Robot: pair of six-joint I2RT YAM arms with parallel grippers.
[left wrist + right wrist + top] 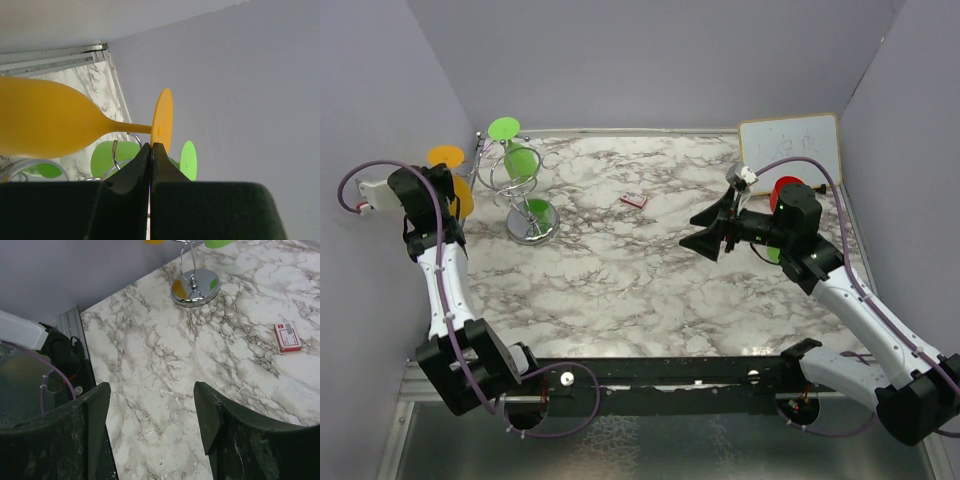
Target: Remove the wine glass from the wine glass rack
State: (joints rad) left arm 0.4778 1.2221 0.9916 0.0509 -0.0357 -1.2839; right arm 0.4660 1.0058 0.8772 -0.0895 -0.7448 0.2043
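An orange wine glass (461, 196) is at the far left, just left of the wine glass rack (516, 181), a silver wire stand on a round base (195, 282). My left gripper (445, 178) is shut, its tips (151, 145) pinching the lower rim of the glass's orange foot (163, 119). The stem and bowl (45, 122) stretch off to the left in the left wrist view. A green wine glass (519, 158) hangs on the rack. My right gripper (705, 230) hovers open over the marble at mid right, nothing between its fingers (97, 405).
A white board (790, 146) leans at the back right, with a red object (786, 189) in front of it behind the right arm. A small red and white box (633, 200) lies mid table. Grey walls close in on left, back and right.
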